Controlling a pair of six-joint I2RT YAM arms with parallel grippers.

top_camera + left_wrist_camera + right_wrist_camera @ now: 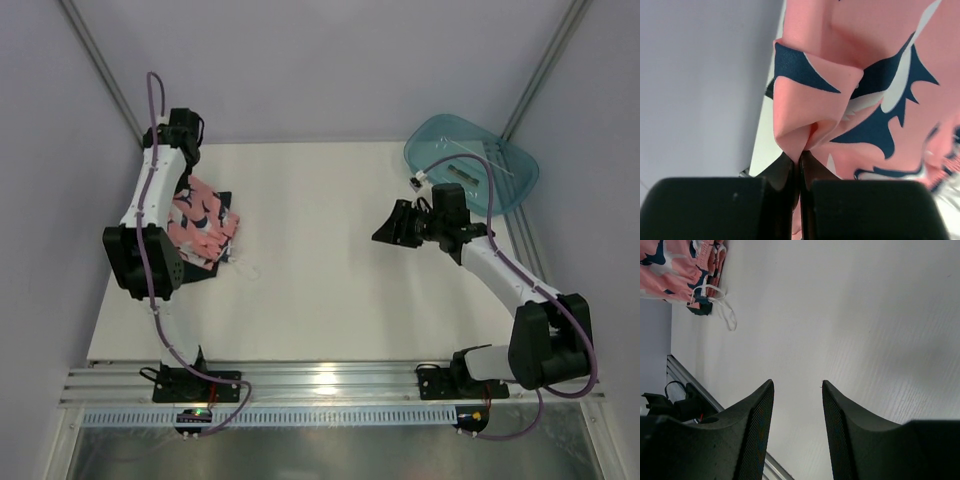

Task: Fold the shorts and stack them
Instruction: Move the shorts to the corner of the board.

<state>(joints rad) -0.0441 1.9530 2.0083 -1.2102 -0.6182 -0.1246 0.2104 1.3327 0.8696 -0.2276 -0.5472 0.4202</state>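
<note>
The salmon pink shorts (pixel 207 228) with navy and white shapes lie bunched at the table's left edge, on top of the dark shorts (pixel 223 201), which show only as black edges around them. My left gripper (pixel 186 190) is shut on a raised fold of the pink shorts (pixel 865 75), pinched between the black fingertips (pixel 812 165). My right gripper (pixel 392 228) hovers open over bare table right of centre, its jaws apart with nothing between them (pixel 797 385). The right wrist view catches the pink shorts (pixel 665 270) and their white drawstring (pixel 722 310) far off.
A translucent teal tub (pixel 470 165) sits tilted at the table's back right corner, just behind the right arm. Aluminium rails (pixel 330 385) run along the near edge. Grey walls close in on the left, back and right.
</note>
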